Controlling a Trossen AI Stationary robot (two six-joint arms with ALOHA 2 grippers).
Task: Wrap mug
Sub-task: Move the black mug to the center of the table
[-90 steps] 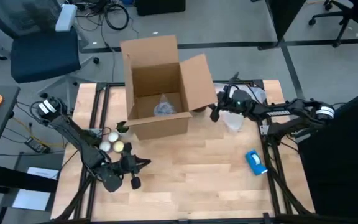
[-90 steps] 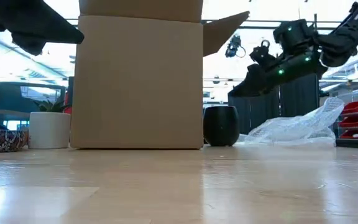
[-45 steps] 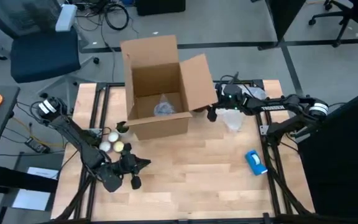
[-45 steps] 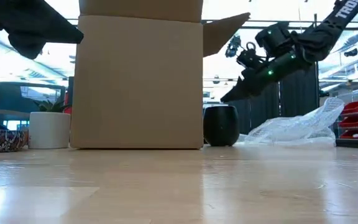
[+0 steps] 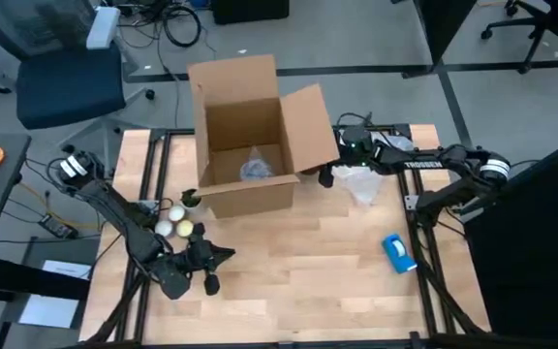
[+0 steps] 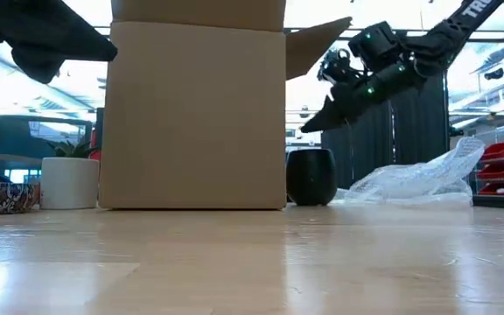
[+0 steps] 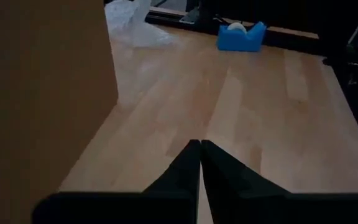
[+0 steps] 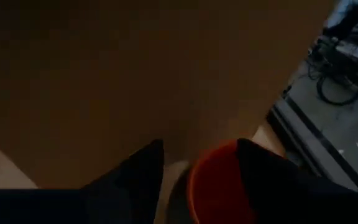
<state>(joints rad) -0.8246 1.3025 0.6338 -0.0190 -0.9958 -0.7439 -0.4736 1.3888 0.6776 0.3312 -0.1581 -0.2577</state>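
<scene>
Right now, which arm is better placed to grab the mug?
Right. The right gripper hangs just above the mug beside the cardboard box, jaws open. The left gripper sits shut at the table's near left.

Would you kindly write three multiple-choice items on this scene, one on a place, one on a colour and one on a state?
1. Where does the mug stand?
A. Inside the box
B. On the table beside the box, by its open flap
C. On the tape dispenser

2. What colour is the tape dispenser?
A. Blue
B. Green
C. White

3. How is the right tool?
A. Shut on the mug
B. Open above the mug
C. Out of view

Answers:
1 B, the low view shows the mug on the table next to the box.
2 A, the high view shows it blue.
3 B, the right wrist view shows spread fingers with the mug's orange inside between them.
</scene>
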